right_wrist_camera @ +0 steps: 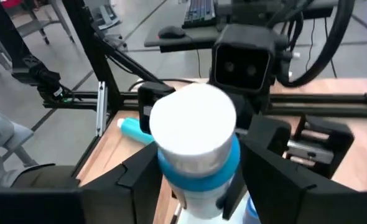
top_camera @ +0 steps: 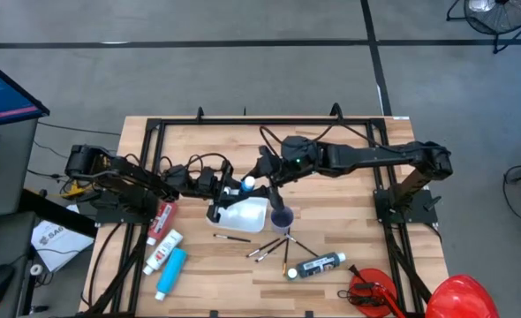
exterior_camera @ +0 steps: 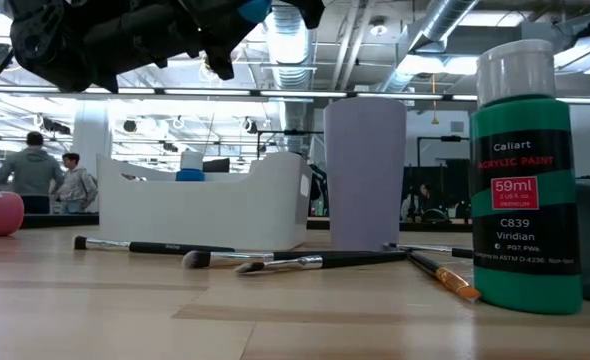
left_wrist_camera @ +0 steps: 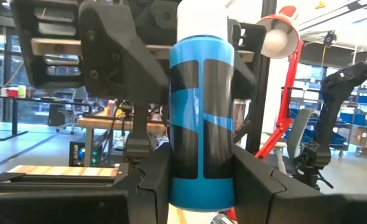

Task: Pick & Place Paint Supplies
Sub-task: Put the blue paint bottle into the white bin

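Blue-and-black paint bottle (left_wrist_camera: pixel 202 118) with a white cap (right_wrist_camera: pixel 193 134) was held in the air above the white bin (top_camera: pixel 240 215) near the middle of the desk (top_camera: pixel 338 185). The left gripper (left_wrist_camera: pixel 202 177) had its jaws clenched on the bottle's lower body, while the right gripper (right_wrist_camera: pixel 196 180) sat around the cap end with its fingers (right_wrist_camera: pixel 137 177) at either side; I could not tell whether they pressed it. Beside the bin stood a lilac cup (exterior_camera: pixel 365 170), and dark-handled brushes (top_camera: pixel 274 247) lay scattered in front. A black bottle (top_camera: pixel 318 265) lay further out, and red (top_camera: pixel 162 218), white (top_camera: pixel 162 251) and light blue tubes (top_camera: pixel 171 271) lay at the left edge.
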Action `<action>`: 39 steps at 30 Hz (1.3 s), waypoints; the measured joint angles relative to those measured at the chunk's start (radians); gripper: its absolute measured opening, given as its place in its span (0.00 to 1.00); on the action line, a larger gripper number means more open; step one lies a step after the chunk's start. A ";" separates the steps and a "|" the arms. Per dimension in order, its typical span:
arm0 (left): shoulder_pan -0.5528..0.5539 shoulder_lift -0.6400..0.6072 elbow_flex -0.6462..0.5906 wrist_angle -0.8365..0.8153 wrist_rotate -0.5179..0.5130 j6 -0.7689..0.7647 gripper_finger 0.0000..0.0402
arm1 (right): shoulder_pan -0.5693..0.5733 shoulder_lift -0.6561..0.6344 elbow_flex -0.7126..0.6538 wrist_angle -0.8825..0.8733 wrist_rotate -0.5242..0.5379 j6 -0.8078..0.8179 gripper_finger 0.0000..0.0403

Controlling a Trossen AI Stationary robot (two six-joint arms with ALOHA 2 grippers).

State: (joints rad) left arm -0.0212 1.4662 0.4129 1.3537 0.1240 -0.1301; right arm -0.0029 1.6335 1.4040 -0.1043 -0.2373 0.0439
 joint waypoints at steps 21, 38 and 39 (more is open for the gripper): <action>0.000 0.000 0.000 0.003 -0.003 -0.002 0.28 | 0.002 0.008 -0.001 0.050 0.005 -0.016 0.38; -0.015 0.089 0.014 0.219 -0.012 0.029 0.28 | 0.015 0.008 0.000 0.128 0.001 -0.014 0.40; -0.011 0.102 0.025 0.225 -0.011 0.030 0.28 | 0.017 0.006 0.000 0.131 -0.002 -0.014 0.39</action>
State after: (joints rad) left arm -0.0325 1.5683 0.4376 1.5790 0.1127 -0.0999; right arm 0.0137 1.6399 1.4036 0.0268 -0.2392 0.0299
